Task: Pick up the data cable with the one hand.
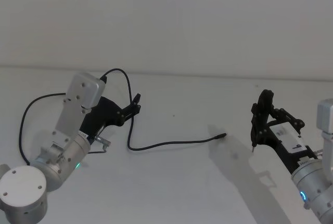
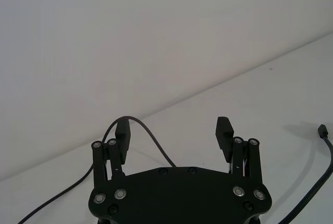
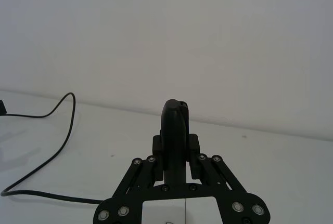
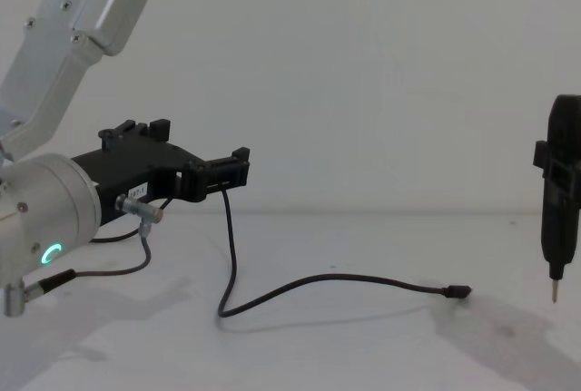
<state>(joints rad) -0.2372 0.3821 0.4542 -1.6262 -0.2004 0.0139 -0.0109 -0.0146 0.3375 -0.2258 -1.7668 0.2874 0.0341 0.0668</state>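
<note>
Hanging above the white tabletop (image 1: 177,198), the left gripper (image 1: 136,104) is holding its jaws spread wide, gripping nothing. The data cable (image 1: 171,143) is rising off the table and arching between those blocky black fingers (image 2: 225,133), its small hard plug (image 1: 221,136) lying well out to the right. I'd be closing slowly and squarely on that arched stretch: a cord this thin and limp is liable to slip past flat pads. The right gripper (image 1: 260,122), parked far right, is clasping a slim black tool (image 4: 561,193) with a metal tip.
</note>
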